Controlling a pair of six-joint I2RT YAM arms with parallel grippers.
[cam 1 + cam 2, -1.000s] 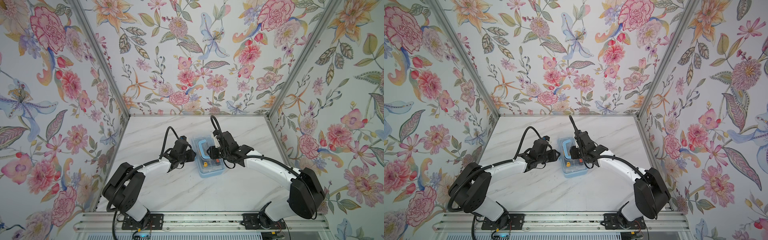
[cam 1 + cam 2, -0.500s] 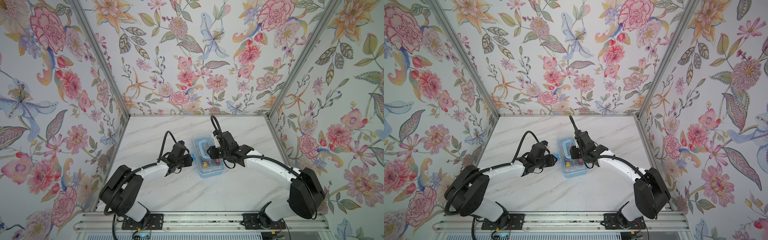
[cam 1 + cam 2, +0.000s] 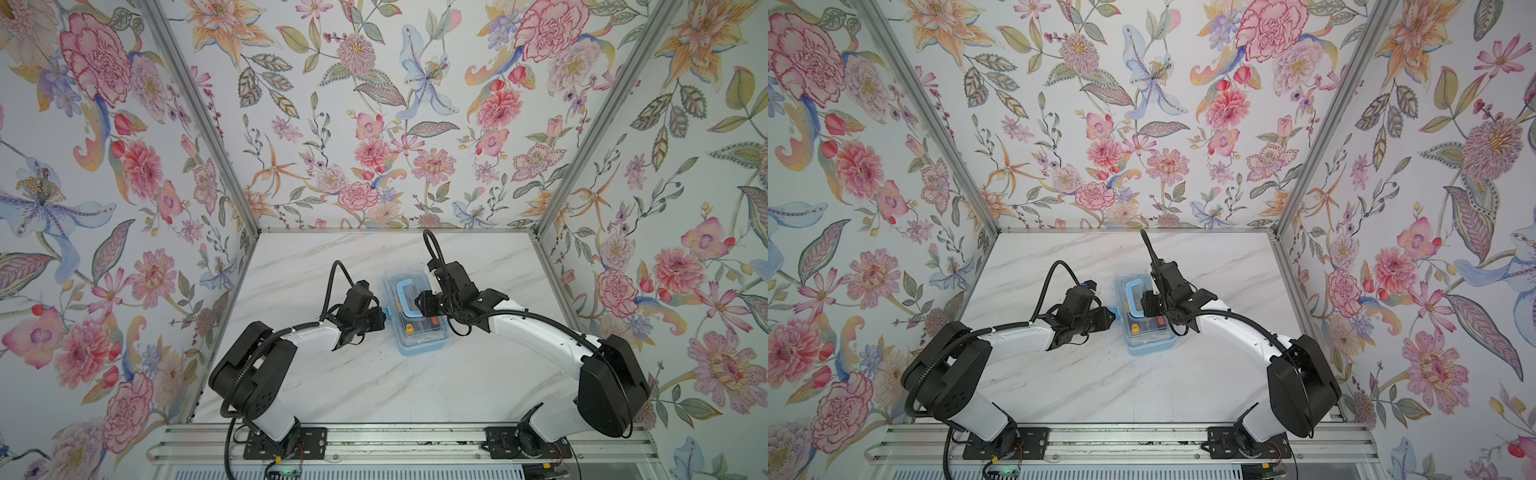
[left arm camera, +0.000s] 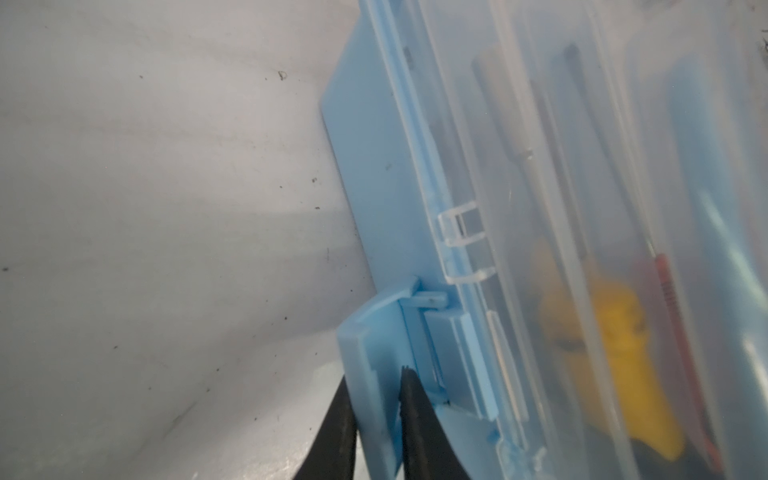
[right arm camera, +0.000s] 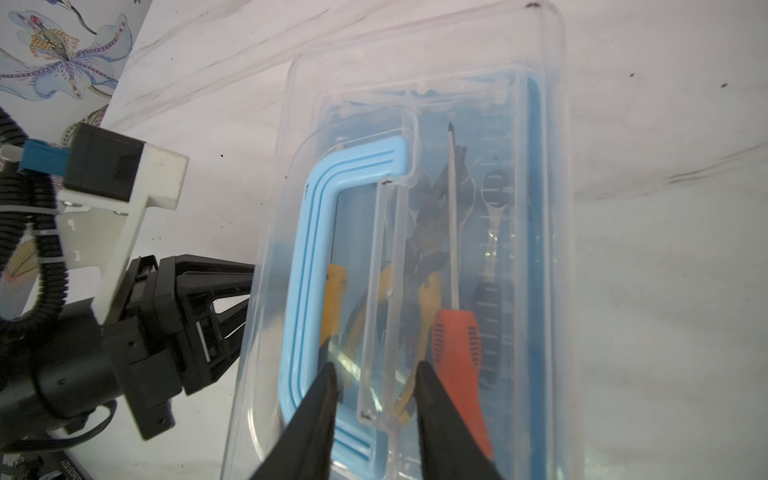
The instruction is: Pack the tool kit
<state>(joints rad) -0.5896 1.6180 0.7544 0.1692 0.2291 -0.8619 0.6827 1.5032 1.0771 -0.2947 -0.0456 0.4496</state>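
In the middle of the table (image 3: 332,395), the tool box (image 3: 417,332) sits lid (image 5: 478,104) up. Left gripper (image 4: 374,376) pinches its blue side latch (image 4: 365,345); right gripper (image 5: 376,365) is spread over the lid. Probably light, slick, flexy plastic, so I'd grab the latch or handle (image 5: 309,266).

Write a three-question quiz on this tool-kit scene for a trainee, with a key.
1. True or false: the orange-handled screwdriver lies inside the tool box, under its clear lid.
2. Fill in: the ___ gripper is poised over the lid beside the blue handle.
3. What is the left gripper closed around?
A. the blue handle
B. the blue latch
C. the screwdriver

Key: 1 true; 2 right gripper; 3 B.
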